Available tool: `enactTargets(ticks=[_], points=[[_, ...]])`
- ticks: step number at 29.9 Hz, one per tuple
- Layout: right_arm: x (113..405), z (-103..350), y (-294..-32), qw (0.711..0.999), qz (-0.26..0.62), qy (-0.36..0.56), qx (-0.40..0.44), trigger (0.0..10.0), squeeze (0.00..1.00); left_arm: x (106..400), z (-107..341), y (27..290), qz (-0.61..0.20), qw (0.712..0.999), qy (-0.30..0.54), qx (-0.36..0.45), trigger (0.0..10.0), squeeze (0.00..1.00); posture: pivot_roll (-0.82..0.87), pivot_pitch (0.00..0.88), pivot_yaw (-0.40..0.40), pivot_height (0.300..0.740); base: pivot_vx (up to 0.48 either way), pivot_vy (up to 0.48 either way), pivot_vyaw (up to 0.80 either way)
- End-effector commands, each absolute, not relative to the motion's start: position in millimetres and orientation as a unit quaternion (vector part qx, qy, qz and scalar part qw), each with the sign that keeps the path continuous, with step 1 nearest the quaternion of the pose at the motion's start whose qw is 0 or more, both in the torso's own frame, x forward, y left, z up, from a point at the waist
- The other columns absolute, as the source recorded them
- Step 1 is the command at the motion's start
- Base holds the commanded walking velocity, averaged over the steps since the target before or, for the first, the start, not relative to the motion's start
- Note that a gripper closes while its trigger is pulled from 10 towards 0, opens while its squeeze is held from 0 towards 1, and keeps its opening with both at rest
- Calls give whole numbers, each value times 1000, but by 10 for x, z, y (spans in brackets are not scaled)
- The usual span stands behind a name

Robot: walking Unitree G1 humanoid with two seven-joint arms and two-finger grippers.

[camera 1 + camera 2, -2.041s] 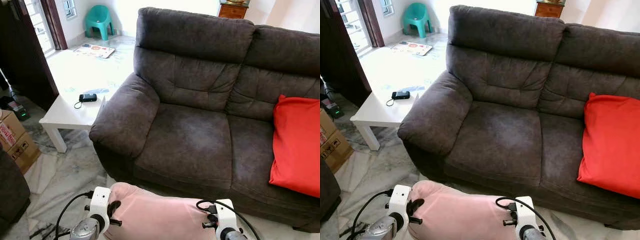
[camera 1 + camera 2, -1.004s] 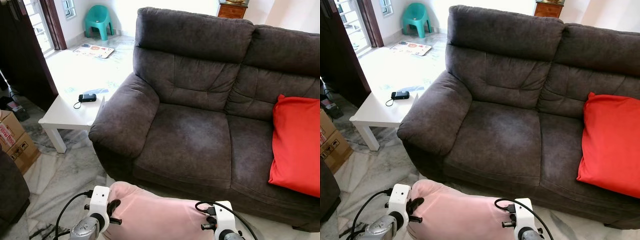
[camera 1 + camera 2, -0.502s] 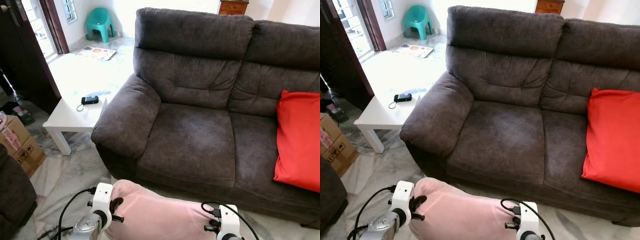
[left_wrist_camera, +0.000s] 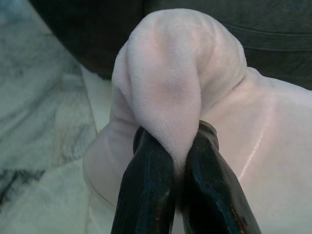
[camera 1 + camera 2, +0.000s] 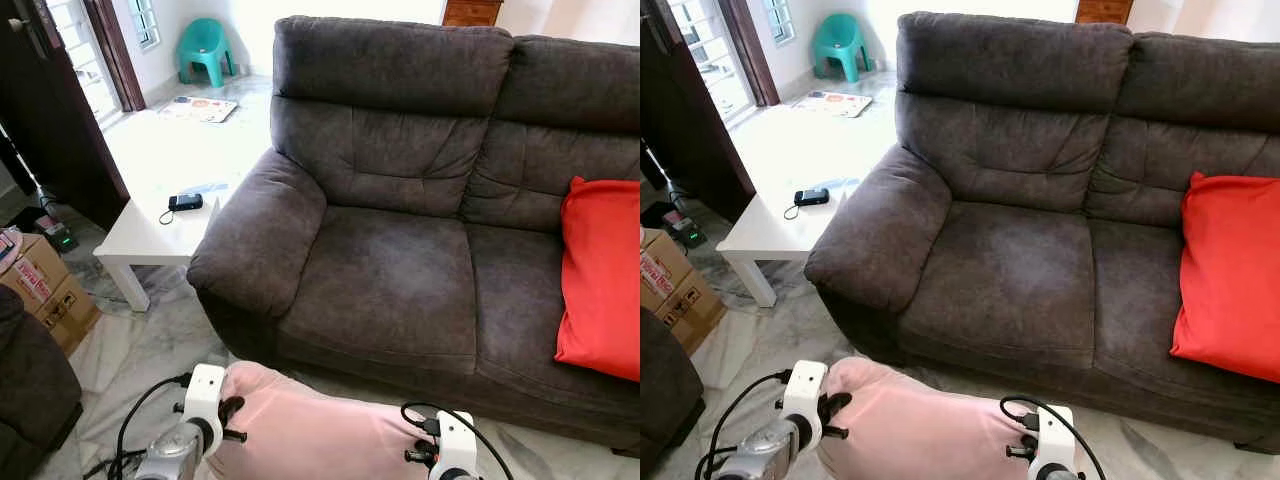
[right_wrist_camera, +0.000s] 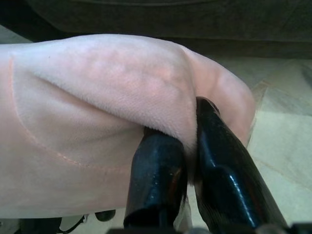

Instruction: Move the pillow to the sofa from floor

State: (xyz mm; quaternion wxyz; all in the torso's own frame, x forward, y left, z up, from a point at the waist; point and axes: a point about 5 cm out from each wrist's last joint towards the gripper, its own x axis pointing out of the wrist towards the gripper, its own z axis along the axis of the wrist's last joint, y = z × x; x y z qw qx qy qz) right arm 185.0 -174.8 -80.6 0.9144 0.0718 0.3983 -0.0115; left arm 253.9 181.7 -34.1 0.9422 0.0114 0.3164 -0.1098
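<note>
You have pink pillow held in front of sofa, above marble floor. Wrist views show what head views hide: left gripper jaws pinching pillow corner, right gripper jaws pinching other end. Red cushion on right seat (left seat bare). Since two seconds ago, grip unchanged.

We counted one dark grey sofa, one pink pillow, one red cushion, one white low table, one black device on it, one teal chair, one cardboard box, one floor mat, two grippers: left gripper, right gripper.
</note>
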Motion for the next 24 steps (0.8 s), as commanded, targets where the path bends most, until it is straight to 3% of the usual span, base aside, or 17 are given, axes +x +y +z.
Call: enactTargets(ticks=[1,11,24], points=[[2001,-710,-1827,927,-29,365,75,10000,0,2599,-288,1882,-108,944,308,39,10000,24,60,0,-11,740,0,0,0],[2258,-566,-1722,942,-22,329,63,10000,0,2683,-258,1735,-132,939,312,63,10000,0,58,0,-31,740,0,0,0],[2312,-537,-1659,944,-23,324,61,10000,0,2716,-252,1697,-143,929,317,127,10000,0,58,0,-25,740,0,0,0]])
